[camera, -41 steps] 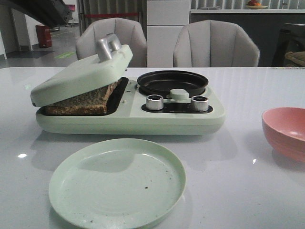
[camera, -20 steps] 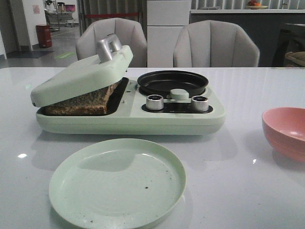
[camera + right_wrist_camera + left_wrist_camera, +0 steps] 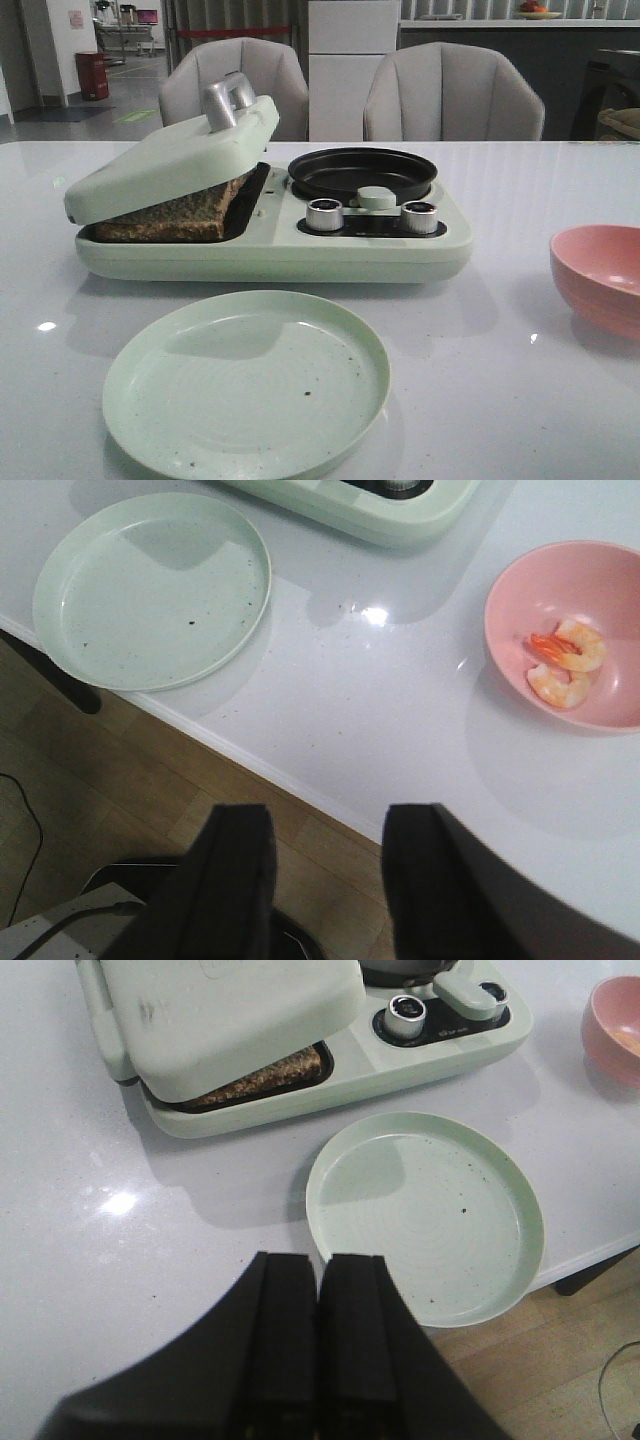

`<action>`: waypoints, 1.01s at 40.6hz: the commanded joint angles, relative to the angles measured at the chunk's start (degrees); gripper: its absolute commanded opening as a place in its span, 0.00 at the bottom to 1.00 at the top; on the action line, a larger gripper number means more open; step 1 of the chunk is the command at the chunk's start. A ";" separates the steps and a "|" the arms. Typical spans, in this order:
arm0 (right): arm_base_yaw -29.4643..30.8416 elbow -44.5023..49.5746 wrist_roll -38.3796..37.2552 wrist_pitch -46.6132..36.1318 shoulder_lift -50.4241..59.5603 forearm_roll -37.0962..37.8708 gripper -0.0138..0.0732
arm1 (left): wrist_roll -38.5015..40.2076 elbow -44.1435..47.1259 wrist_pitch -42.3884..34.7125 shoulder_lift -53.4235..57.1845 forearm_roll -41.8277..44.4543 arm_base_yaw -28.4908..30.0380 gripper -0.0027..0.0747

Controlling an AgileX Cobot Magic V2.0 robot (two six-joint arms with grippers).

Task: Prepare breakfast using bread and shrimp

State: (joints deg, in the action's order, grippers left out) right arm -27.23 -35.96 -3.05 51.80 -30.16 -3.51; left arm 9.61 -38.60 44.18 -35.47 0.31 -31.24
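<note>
The pale green breakfast maker (image 3: 270, 225) sits square in the middle of the white table (image 3: 500, 370), and its hinged lid (image 3: 170, 160) is propped at a tilt, resting right on the bread (image 3: 175, 215). The brown, toasted-looking slice is wedged in the left-hand cooking bay, its near edge showing under the lid. To the right of that bay, the small black pan (image 3: 362, 172) sits on the burner, with two silver knobs (image 3: 324, 214) just in front of it.

Nearer the camera, the round green plate (image 3: 245, 383) lies flat with only a few dark specks on it. Over on the far right, the pink bowl (image 3: 600, 278) stands well apart from the cooker, and the right wrist view looks straight into it: two curled shrimp (image 3: 567, 662) lie side by side on the bowl's floor.

Now the arms. The left gripper (image 3: 318, 1290) hangs above the table's near edge, just beside the plate, fingers nearly closed. The right gripper (image 3: 328, 845) hovers out past the table edge over the wooden floor (image 3: 150, 780), fingers partly open and empty.
</note>
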 commanded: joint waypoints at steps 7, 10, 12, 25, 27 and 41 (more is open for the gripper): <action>0.06 -1.44 0.11 -3.66 -0.14 -0.04 0.60 | 0.53 -1.56 -3.52 0.00 0.03 -0.36 0.16; 0.06 -1.44 0.11 -3.66 -0.14 -0.04 0.60 | 0.53 -1.56 -3.52 0.00 0.03 -0.36 0.17; 0.06 -1.44 0.11 -3.66 -0.14 -0.04 0.60 | 0.53 -1.56 -3.52 0.00 0.03 -0.36 0.17; 0.06 -1.44 0.11 -2.60 -0.19 -0.30 0.60 | 0.53 -1.56 -3.52 0.00 0.03 -0.36 0.16; 0.06 -1.44 0.11 -2.16 -0.26 -0.30 0.60 | 0.53 -1.56 -3.52 0.00 0.03 -0.36 0.17; 2.13 -3.68 -2.19 -3.19 -12.72 7.24 0.60 | 0.53 -1.56 -3.52 0.00 0.03 -0.36 0.17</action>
State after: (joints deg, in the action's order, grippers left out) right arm -26.42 -36.44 -4.08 53.13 -38.77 0.78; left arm 9.61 -38.60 44.30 -35.47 0.31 -31.24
